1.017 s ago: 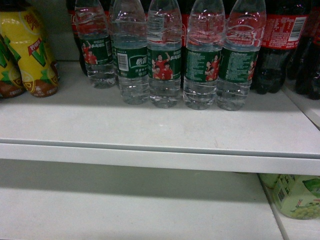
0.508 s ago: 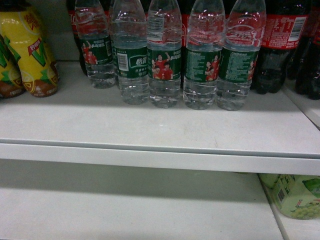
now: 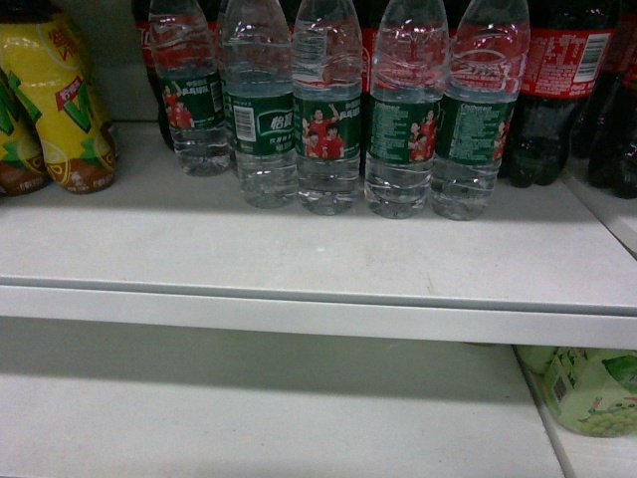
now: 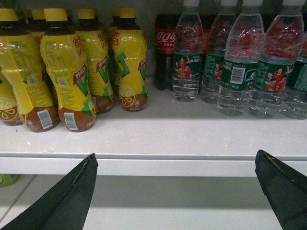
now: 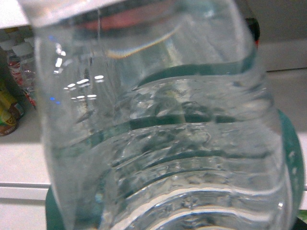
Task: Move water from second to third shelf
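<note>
a white shelf [image 3: 299, 259] runs across the head view. its top is flat, pale and a bit dull, with a shadow along the back under the bottles. its front edge is a plain white strip. below it is a lower shelf [image 3: 249, 418], also white and mostly in shade.

five bottles of water [image 3: 327, 119] stand upright in a row near the back of the upper shelf. they are clear and ribbed, with dark green labels showing people in red shirts. they stand close together, some touching. behind them and to the right are dark cola bottles [image 3: 557, 90] with red labels. to the left stand yellow drink bottles [image 3: 65, 110], apart from the water. on the lower shelf, at the far right, lies a light green pack [image 3: 587, 388].

in the left wrist view the left end effector [image 4: 177, 191] is open, its two dark fingers [image 4: 72, 196] spread wide apart and holding nothing. it hangs in front of the shelf edge, below the bottles.

the right wrist view is filled by one clear ribbed bottle [image 5: 163, 134], very close to the camera, a little blurry, with water inside. green shows at its sides and bottom. the right end effector itself can not be seen here, so i cannot tell if it is gripping.
</note>
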Robot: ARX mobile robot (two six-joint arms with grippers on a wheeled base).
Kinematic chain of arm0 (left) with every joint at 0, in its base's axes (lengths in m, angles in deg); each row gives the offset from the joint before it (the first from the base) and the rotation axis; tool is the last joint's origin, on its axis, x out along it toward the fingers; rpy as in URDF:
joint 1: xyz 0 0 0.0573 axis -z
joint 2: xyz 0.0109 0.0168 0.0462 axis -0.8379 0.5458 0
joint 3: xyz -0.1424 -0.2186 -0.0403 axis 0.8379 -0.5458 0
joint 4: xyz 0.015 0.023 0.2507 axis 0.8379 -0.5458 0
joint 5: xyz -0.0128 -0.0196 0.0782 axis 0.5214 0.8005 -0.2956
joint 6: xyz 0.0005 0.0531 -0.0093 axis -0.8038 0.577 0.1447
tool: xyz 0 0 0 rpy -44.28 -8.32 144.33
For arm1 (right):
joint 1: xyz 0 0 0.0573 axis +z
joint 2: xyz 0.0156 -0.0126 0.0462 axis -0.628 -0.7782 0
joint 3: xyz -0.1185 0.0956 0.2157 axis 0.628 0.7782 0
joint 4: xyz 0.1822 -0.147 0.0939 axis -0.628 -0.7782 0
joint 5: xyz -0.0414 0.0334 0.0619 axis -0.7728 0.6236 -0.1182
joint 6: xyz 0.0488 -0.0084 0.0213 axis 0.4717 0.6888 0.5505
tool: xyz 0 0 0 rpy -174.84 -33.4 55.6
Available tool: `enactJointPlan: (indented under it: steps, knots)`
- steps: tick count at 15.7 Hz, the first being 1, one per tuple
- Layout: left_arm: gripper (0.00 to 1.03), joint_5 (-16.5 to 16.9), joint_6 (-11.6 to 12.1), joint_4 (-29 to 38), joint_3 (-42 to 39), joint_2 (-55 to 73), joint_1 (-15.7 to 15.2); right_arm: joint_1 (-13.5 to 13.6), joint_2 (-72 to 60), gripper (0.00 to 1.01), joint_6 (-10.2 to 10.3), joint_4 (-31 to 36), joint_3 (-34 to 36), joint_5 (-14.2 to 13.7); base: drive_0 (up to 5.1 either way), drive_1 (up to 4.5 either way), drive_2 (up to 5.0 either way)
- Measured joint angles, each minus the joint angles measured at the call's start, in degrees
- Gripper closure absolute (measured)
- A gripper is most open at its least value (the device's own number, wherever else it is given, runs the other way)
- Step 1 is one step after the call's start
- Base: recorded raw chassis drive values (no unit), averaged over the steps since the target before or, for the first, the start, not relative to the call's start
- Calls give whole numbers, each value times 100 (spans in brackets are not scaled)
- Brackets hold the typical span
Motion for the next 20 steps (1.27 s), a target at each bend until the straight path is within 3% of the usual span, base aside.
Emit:
enactJointPlan:
  steps: [20]
  knots:
    - [5, 2, 0, 11, 0, 0, 0, 2, 4, 57, 4, 24, -31, 7, 0, 0, 0]
